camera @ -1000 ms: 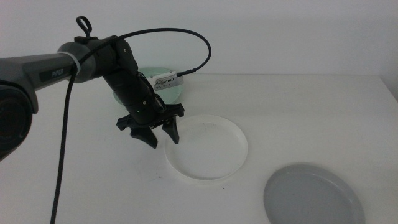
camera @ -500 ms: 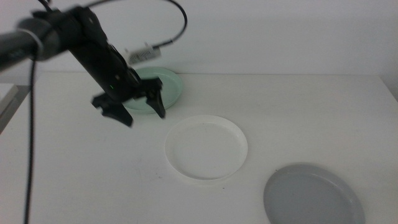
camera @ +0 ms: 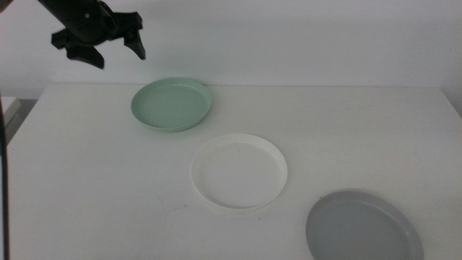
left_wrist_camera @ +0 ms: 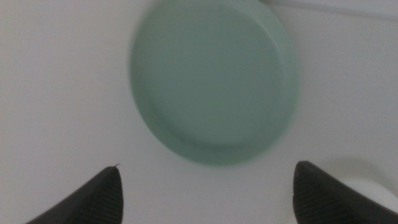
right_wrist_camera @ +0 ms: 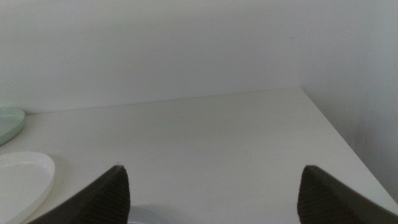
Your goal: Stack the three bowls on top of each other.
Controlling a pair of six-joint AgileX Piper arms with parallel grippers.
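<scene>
Since a second ago the left gripper (camera: 108, 49) has lifted off the white bowl (camera: 240, 172) and pulled back; we now see it high above the table (camera: 86, 188), to the left of the mint green bowl (camera: 172, 104), jaws spread wide, holding nothing. None of the bowls has shifted.

Taking the white bowl as our landmark, near to far in the middle view:
- grey bowl (camera: 363, 228) nearer the camera than the white bowl and off to its right, apart from it, partly cut by the picture edge
- white bowl itself mid-table, flat, nothing in it
- mint green bowl beyond the white bowl and to its left, close but not touching, nothing in it
- left gripper up in the air, to the left of the mint green bowl

We see no stacking; all three bowls sit separately on the table.

What the views add:
- left wrist view looks down on the mint green bowl (left_wrist_camera: 212, 81) between the spread jaws, blurred; a sliver of the white bowl (left_wrist_camera: 367, 186) shows at one corner
- right wrist view shows the right gripper (right_wrist_camera: 211, 199) with jaws wide apart and empty, plus edges of the white bowl (right_wrist_camera: 22, 177) and the mint green bowl (right_wrist_camera: 9, 121); a pale sliver between the jaws could be the grey bowl, we can't tell
- middle view does not show the right gripper at all
</scene>
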